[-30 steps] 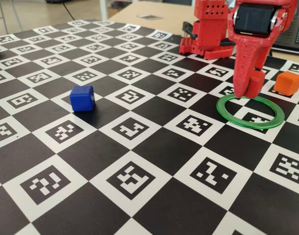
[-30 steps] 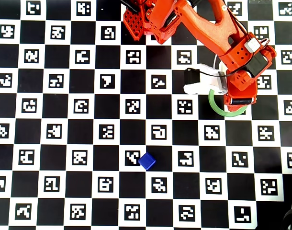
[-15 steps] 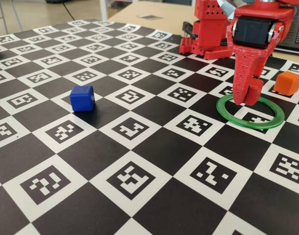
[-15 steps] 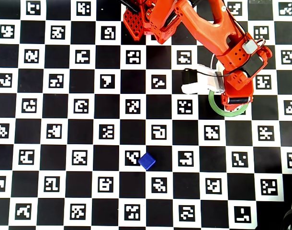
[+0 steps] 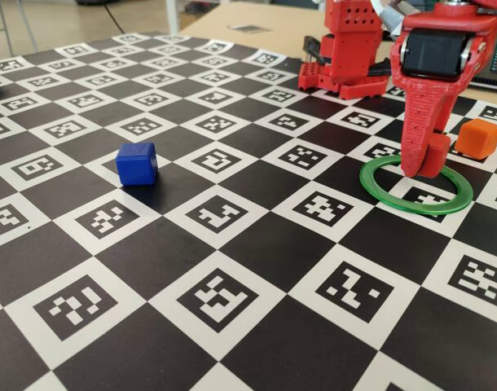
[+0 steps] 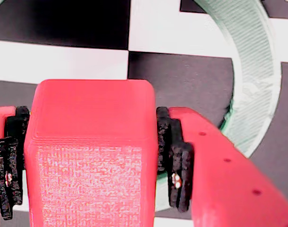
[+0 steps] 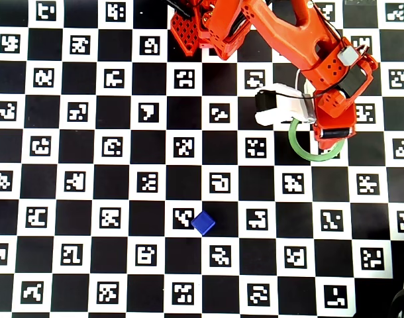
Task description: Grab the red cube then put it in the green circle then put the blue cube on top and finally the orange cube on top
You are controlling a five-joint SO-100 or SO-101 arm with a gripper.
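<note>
Holding the red cube [image 6: 89,151] between black-padded jaws, clamped on both side faces as the wrist view shows; cube carried low over the right part of the green circle [image 5: 417,199], not yet set down and apparently not yet centred in the hollow. Gripper [image 5: 428,163] pointing straight down in the fixed view, body masking most of the ring in the overhead view [image 7: 306,151]. Blue cube [image 5: 137,163] resting well apart on the checkered marker board [image 5: 232,269], far left of the ring in the fixed view. Orange cube [image 5: 478,138] sitting just beyond the ring, toward the right edge. Arm base [image 5: 351,49] standing at the back of the board. Step in hand, by judgement: placing the first cube. Advised: shifting slightly toward the ring's middle before lowering, keeping the cube level, touching down flat on the board inside the hollow rather than on the rim, then opening gently and lifting straight up to leave a square seat for stacking.
</note>
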